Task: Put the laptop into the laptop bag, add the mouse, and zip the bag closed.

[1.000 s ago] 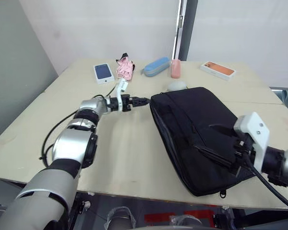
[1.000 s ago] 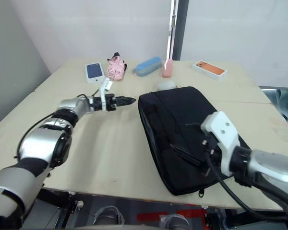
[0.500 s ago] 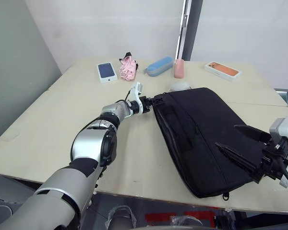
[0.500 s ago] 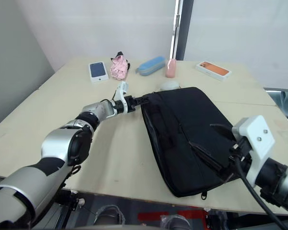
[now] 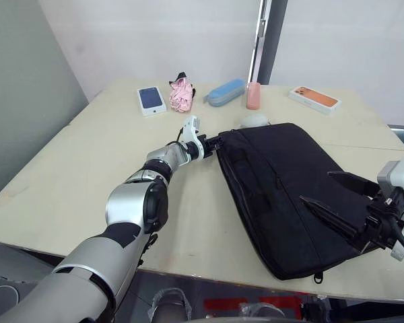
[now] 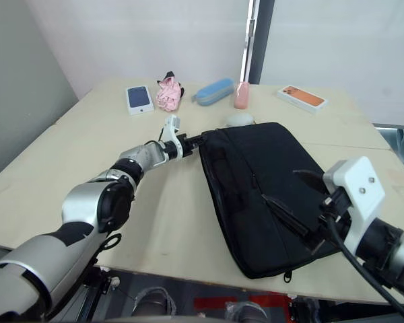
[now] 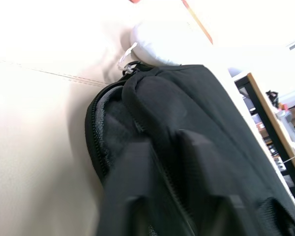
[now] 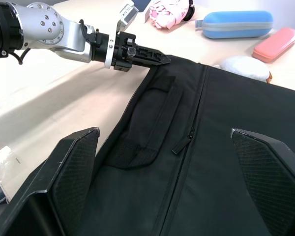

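The black laptop bag (image 5: 289, 188) lies flat on the table, one corner pointing toward my left arm. My left gripper (image 5: 214, 141) is shut with its tips at that far left corner of the bag (image 8: 187, 98); I cannot tell whether it pinches anything there. The bag's edge (image 7: 101, 118) gapes slightly beside this corner. My right gripper (image 5: 318, 188) hangs open over the near right end of the bag, nothing between its fingers (image 8: 73, 162). The laptop and the mouse are out of view.
A white rounded plush (image 5: 254, 120) with a tag touches the bag's far edge. Along the back of the table (image 5: 67, 175) lie a blue phone box (image 5: 151, 99), a pink bundle (image 5: 181, 94), a blue case (image 5: 223, 92), a pink case (image 5: 253, 95) and an orange phone box (image 5: 314, 98).
My left gripper reached right to the bag's corner and shut there. My right gripper drew back toward the bag's right end, still open.
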`<state>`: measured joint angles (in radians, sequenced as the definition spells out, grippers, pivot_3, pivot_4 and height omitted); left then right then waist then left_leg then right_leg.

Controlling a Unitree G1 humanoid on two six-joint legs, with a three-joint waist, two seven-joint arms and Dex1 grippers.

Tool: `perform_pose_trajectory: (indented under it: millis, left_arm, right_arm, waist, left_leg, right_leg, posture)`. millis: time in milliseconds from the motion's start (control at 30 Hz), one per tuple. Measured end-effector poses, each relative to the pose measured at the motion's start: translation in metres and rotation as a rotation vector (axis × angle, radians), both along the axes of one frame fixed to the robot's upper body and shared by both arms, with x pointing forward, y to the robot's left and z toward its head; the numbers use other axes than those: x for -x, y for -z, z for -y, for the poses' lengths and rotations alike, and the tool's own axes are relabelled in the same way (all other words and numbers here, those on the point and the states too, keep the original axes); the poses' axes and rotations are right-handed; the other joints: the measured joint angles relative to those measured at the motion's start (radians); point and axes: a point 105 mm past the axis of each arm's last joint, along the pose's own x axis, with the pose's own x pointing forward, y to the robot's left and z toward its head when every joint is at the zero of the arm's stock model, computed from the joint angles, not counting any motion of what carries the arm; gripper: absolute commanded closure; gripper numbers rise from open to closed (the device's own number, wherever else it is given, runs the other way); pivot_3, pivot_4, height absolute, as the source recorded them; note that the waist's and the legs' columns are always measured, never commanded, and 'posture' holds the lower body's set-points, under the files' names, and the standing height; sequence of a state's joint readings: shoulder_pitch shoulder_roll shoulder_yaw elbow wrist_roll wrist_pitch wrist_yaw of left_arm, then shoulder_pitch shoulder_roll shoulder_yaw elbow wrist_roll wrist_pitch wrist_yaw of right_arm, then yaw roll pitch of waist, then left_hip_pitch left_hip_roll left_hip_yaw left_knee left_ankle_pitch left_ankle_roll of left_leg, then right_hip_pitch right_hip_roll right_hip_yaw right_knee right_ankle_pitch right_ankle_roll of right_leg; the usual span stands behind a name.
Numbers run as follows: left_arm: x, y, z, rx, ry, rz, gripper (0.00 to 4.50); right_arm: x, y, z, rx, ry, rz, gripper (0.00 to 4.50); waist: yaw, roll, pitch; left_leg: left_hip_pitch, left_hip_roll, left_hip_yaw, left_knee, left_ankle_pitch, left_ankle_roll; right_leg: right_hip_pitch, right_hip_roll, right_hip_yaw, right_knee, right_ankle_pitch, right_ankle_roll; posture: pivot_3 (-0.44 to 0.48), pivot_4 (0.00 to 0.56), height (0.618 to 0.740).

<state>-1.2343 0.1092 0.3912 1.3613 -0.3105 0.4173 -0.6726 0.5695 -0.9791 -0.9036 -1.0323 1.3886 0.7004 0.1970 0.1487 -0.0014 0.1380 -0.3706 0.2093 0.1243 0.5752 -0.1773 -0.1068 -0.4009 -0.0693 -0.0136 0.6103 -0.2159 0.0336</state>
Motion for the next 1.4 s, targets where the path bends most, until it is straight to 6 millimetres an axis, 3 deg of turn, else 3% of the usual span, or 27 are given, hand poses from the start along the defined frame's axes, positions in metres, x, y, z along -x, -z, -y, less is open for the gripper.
perform_pose_trajectory:
  millis: [233,400,533,667,833,1100,1233,1400]
  left_arm:
    - [0.002,-0.002,-0.009,0.012,0.025,-0.007,4.47]
    - [0.005,-0.009,-0.029,0.053,0.061,-0.018,4.47]
    - [0.005,-0.018,-0.049,0.078,0.063,-0.017,4.47]
    - [0.009,-0.023,-0.067,0.118,0.066,-0.028,4.47]
    - [0.016,-0.015,-0.078,0.155,0.070,-0.067,4.47]
    - [0.026,-0.014,-0.091,0.178,0.061,-0.083,4.47]
    - [0.031,-0.019,-0.096,0.190,0.053,-0.074,4.47]
    - [0.039,-0.016,-0.103,0.186,0.029,-0.081,4.47]
  right_arm:
    - [0.005,0.010,-0.003,-0.042,-0.024,-0.055,0.00]
    - [0.027,0.045,0.004,-0.162,0.006,-0.234,0.00]
    - [0.046,0.053,0.004,-0.352,0.015,-0.314,0.00]
    - [0.066,0.077,0.000,-0.542,0.034,-0.480,0.00]
    - [0.055,0.102,0.013,-0.728,0.141,-0.527,0.00]
    - [0.047,0.149,0.007,-0.791,0.210,-0.680,0.00]
    - [0.046,0.150,0.007,-0.792,0.205,-0.679,0.00]
    - [0.029,0.148,0.001,-0.780,0.156,-0.655,0.00]
  waist:
    - [-0.004,0.000,0.001]
    - [-0.006,0.001,0.002]
    - [-0.014,0.001,0.002]
    - [-0.021,0.002,0.003]
    - [-0.033,0.003,0.004]
    - [-0.045,0.003,0.004]
    - [-0.045,0.003,0.004]
    - [-0.052,0.003,0.004]
  left_leg:
    - [0.000,0.000,0.000,-0.001,0.000,0.000]
    - [-0.004,0.000,-0.002,-0.004,0.000,0.000]
    - [-0.004,0.000,-0.002,-0.005,0.000,0.000]
    - [-0.004,0.000,-0.003,-0.006,0.000,0.000]
    - [-0.004,-0.001,-0.003,-0.008,-0.001,-0.001]
    - [-0.005,-0.001,-0.004,-0.011,0.000,-0.001]
    - [-0.003,0.000,-0.004,-0.011,0.000,-0.001]
    - [0.002,0.000,-0.004,-0.011,-0.002,-0.004]
  right_leg:
    - [0.000,0.000,0.000,-0.001,0.000,0.000]
    - [-0.001,0.000,-0.003,-0.004,0.000,0.000]
    - [-0.002,0.000,-0.004,-0.006,-0.001,-0.001]
    - [-0.001,0.000,-0.005,-0.007,-0.001,-0.001]
    - [0.000,-0.002,-0.006,-0.009,-0.001,-0.001]
    - [0.000,-0.001,-0.008,-0.011,-0.002,-0.002]
    - [0.003,-0.001,-0.008,-0.011,-0.002,-0.002]
    - [0.007,-0.001,-0.008,-0.011,-0.001,-0.002]
  posture:
    - [0.000,0.150,0.740]
    - [0.000,0.150,0.740]
    - [0.000,0.150,0.740]
    - [0.000,0.150,0.740]
    - [0.000,0.150,0.740]
    - [0.000,0.150,0.740]
    - [0.000,0.150,0.740]
    - [0.000,0.150,0.740]
